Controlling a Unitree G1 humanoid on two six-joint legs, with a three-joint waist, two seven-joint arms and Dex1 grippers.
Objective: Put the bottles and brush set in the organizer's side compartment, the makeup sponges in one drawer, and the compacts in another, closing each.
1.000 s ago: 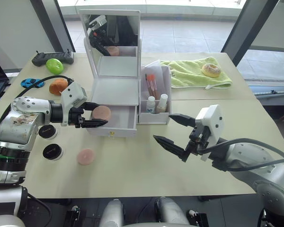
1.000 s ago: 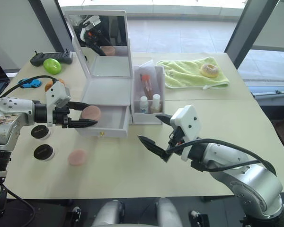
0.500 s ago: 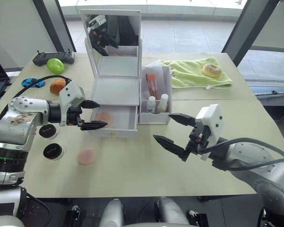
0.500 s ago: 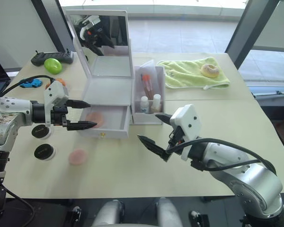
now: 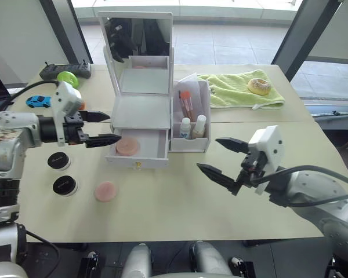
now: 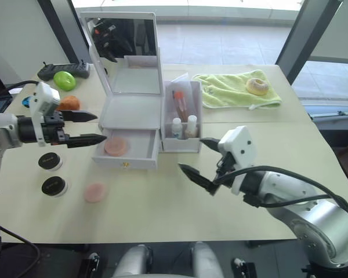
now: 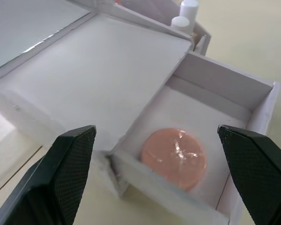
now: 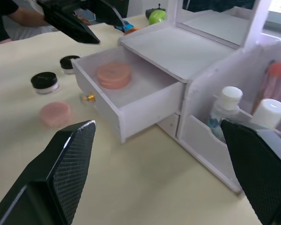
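Pink makeup sponges, two counted: one lies in the open drawer point(image 5: 138, 147) just ahead of the left gripper point(image 5: 100, 128), whose fingers stand wide and empty, the other sponge point(image 5: 105, 190) on the counter point(image 5: 180, 208) below those fingers. Sponge step judged half done; next move calls for grasping the loose sponge. Also counted: two bottles point(image 5: 192, 127) and one brush set point(image 5: 185, 104) in the side compartment, two black compacts point(image 5: 61, 172) outside, right gripper point(image 5: 221, 158) wide and empty.

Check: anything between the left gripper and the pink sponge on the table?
Nothing: bare tabletop separates the left gripper from the pink sponge in the left eye view.
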